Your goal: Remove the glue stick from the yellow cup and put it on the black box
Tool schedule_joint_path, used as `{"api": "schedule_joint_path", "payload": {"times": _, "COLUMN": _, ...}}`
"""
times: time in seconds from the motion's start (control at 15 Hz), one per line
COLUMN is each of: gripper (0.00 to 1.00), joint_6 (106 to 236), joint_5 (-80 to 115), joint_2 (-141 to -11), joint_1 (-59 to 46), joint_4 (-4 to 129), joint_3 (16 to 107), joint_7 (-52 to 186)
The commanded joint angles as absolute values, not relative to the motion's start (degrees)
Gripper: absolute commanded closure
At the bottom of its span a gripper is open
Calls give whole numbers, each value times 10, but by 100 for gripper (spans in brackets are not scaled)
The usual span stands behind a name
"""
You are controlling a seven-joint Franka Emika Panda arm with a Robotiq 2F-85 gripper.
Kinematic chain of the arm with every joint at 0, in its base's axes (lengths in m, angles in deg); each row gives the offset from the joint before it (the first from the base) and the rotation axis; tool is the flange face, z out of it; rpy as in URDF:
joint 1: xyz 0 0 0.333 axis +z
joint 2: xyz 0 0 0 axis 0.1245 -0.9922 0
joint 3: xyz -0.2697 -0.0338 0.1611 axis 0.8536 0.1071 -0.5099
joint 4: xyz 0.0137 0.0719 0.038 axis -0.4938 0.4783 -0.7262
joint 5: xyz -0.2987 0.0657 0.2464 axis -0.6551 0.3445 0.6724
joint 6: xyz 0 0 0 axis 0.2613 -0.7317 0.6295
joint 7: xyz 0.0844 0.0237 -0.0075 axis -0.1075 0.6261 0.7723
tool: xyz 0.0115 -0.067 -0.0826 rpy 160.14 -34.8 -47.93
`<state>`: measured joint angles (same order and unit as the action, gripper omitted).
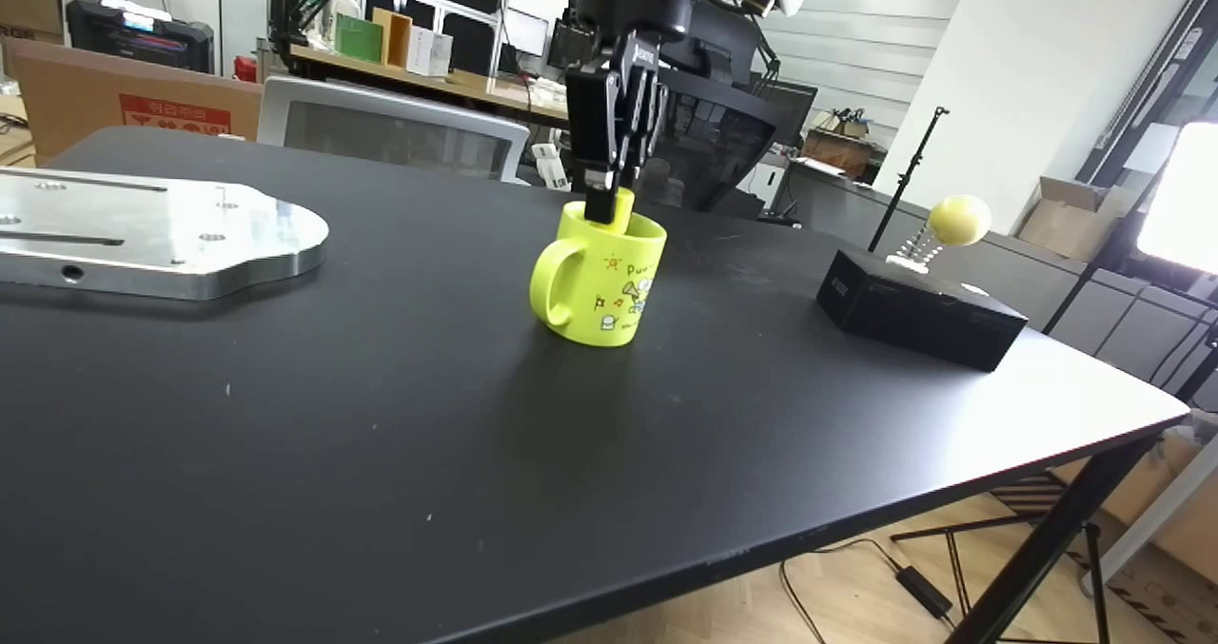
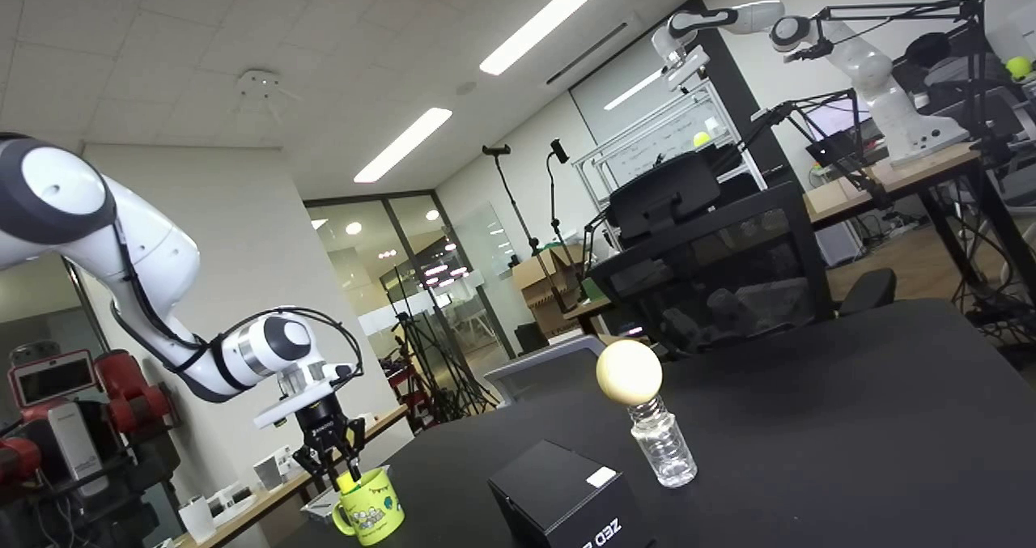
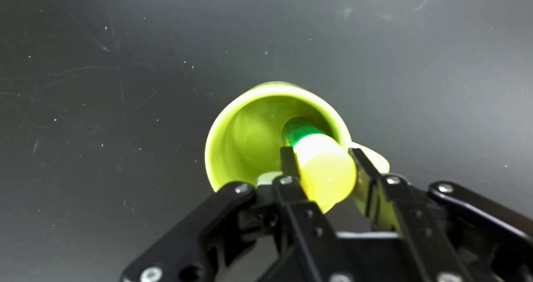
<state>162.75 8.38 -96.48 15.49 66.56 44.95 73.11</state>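
Observation:
The yellow cup [image 1: 609,292] stands upright on the black table, and shows in the wrist view [image 3: 233,115] from above. The glue stick [image 3: 327,173] leans inside it, its green end down in the cup and its yellow end up past the rim. My gripper [image 3: 321,153] has one finger on each side of the yellow end, both appearing to touch it. In both exterior views the gripper [image 1: 614,199] [image 2: 344,476] is at the cup's mouth with the glue stick [image 1: 622,212] [image 2: 348,483] between its fingers. The black box [image 1: 918,316] [image 2: 558,479] lies apart from the cup.
A pale yellow ball [image 2: 629,371] on a clear ribbed bottle [image 2: 664,443] stands on the table beside the black box. A thick metal plate [image 1: 152,225] lies on the table on the cup's handle side. A black mesh chair [image 2: 728,257] stands at the table's far edge.

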Motion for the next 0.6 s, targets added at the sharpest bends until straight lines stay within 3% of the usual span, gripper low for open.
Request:
{"api": "schedule_joint_path", "payload": {"times": 0.0, "gripper": 91, "joint_6": 1575, "joint_5": 92, "joint_2": -959, "joint_1": 158, "joint_4": 641, "joint_3": 451, "joint_7": 734}}
{"api": "schedule_joint_path", "payload": {"times": 0.53, "gripper": 91, "joint_6": 1511, "joint_5": 89, "joint_2": -870, "joint_1": 145, "joint_4": 642, "joint_3": 451, "joint_7": 744}}
